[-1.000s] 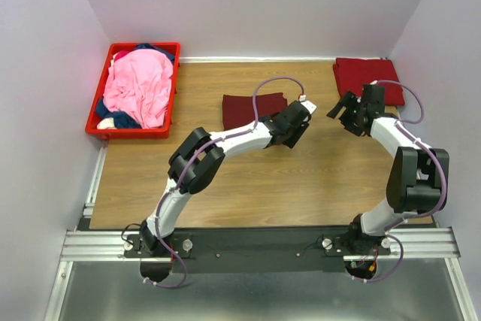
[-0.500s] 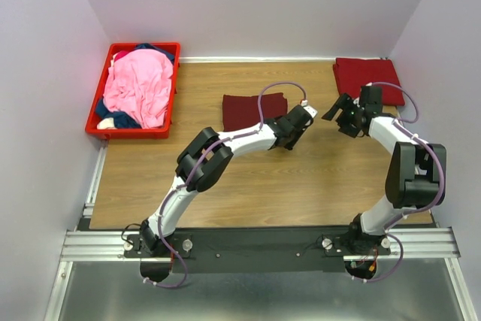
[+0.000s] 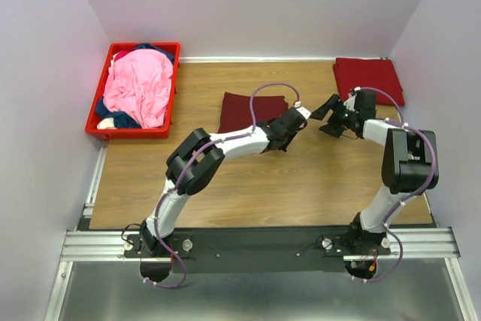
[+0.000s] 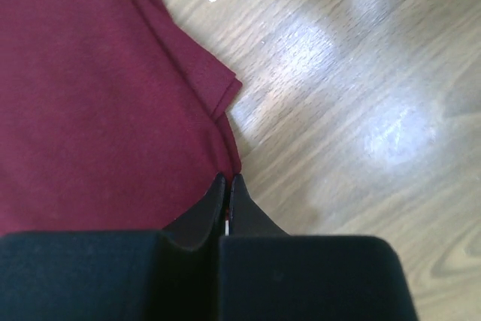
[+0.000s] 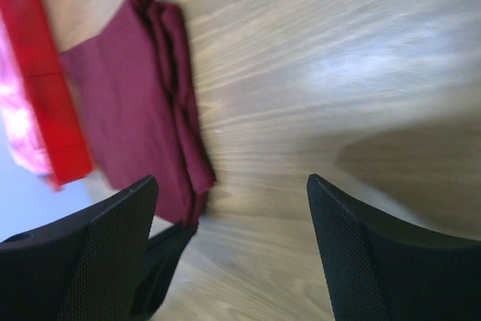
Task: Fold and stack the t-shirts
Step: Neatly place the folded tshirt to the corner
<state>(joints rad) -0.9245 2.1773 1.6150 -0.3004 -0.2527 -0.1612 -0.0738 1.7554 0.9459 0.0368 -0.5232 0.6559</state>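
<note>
The left gripper (image 4: pixel 229 180) is seen closed, its tips set at the edge of the folded maroon t-shirt (image 4: pixel 90 95). The shirt lies to the left of the fingers, its edge running straight ahead; whether cloth is pinched cannot be told. The right gripper (image 5: pixel 231 180) is held wide and empty, with the shirt ahead and to its left, so the left arm is judged the nearer.

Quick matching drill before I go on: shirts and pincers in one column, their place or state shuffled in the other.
1. dark maroon folded cloth t-shirt
2. pink crumpled cloth t-shirt
3. left pincer
4. right pincer

A. open, over bare wooden table
B. inside red plastic crate
C. shut at a shirt's corner
D. lying flat mid-table

Pairs: 1-D, 2-B, 3-C, 4-A.
</note>
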